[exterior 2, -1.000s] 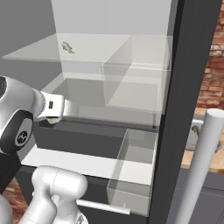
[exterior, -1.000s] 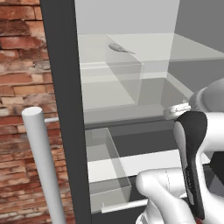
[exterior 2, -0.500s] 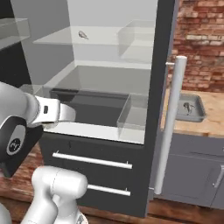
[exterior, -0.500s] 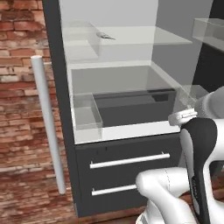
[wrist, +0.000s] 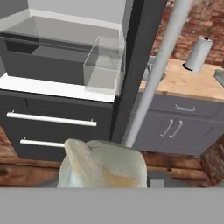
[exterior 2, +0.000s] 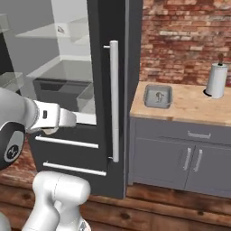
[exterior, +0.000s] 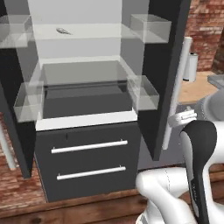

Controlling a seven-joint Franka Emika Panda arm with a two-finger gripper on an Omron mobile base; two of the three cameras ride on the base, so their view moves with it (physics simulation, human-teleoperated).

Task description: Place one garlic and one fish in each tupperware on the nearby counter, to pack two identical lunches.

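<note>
Hand view shows the garlic point(wrist: 103, 165) pinched in the gripper point(wrist: 105, 181), close against the camera.

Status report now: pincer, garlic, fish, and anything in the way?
Pincer closed on garlic, it seems. Fish lying on upper fridge shelf. Tupperware on counter. Open fridge door stands between.
</note>
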